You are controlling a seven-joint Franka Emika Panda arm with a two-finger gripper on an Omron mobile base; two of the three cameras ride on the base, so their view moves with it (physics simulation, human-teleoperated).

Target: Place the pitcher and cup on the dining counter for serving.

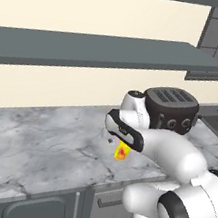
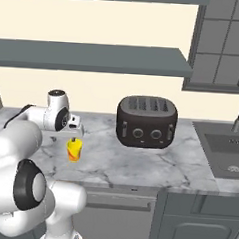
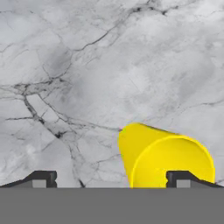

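Marble counter (image 2: 138,165) under a grey shelf (image 2: 95,57), toaster (image 2: 146,122) at the back, sink (image 2: 229,150) off to the right. The cup (image 2: 74,150) stands upright near the front edge, with my gripper (image 3: 111,178) above it, jaws spread wide and empty; in the hand view one fingertip (image 3: 177,177) overlaps the rim while the other sits well clear. I judge the cup light, rigid, slick and easy to tip. I'd centre first, then pinch the tapered wall below the rim.

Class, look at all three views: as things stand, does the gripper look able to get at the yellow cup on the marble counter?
Probably yes. The gripper hangs open just above the cup, with bare counter around it and the toaster well aside. But the cup sits off-centre under one fingertip, so a small sideways shift seems needed.
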